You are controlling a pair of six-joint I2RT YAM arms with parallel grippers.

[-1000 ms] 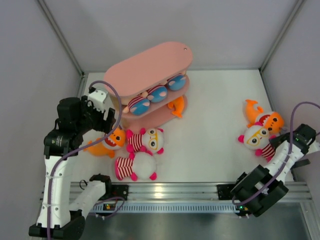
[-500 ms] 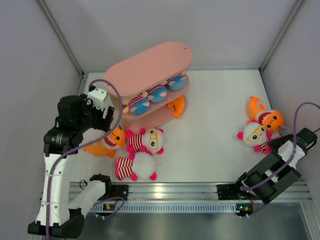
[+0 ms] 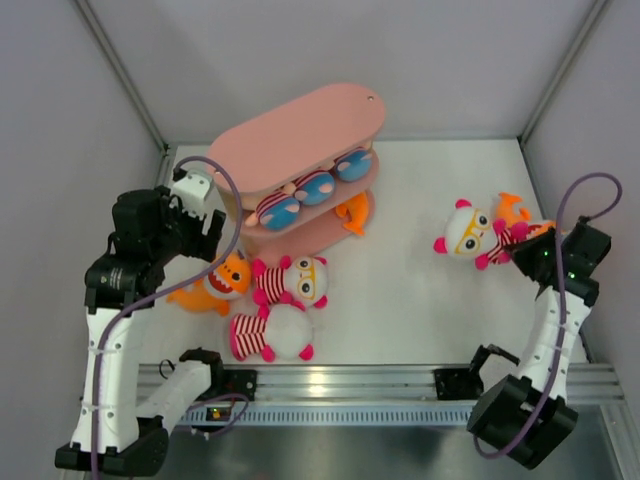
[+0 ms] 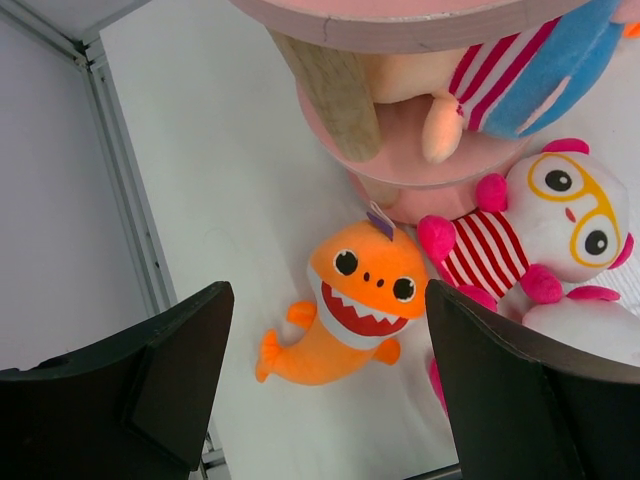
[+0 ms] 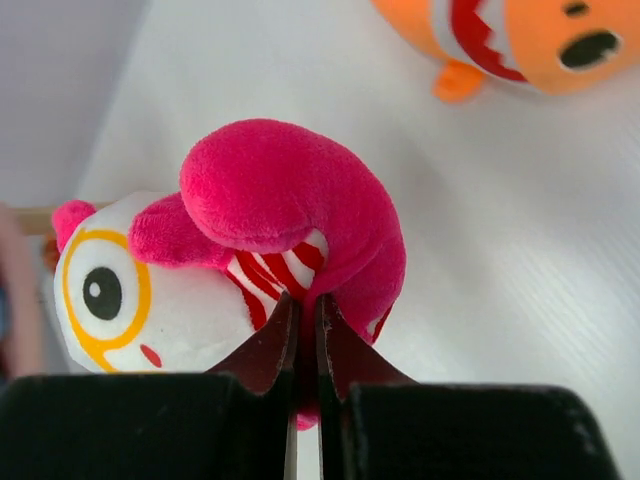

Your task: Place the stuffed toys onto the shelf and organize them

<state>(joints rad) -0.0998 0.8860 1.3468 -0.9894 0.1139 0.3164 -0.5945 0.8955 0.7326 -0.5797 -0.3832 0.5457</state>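
My right fingers (image 5: 265, 355) are clamping shut on just a thin pinch of the glasses toy (image 5: 200, 290) by its pink foot, well apart from the shelf (image 3: 300, 130), so it's risking slipping loose mid-carry, left fingers (image 4: 170, 370) hanging open over the orange fish (image 4: 360, 300); a second ago it was lying ungripped nearer the bench (image 3: 400, 200) edge.

Three white dolls (image 3: 305, 281), three orange fish (image 3: 222, 280), three boys (image 3: 315, 187), one shelf (image 3: 300, 130)
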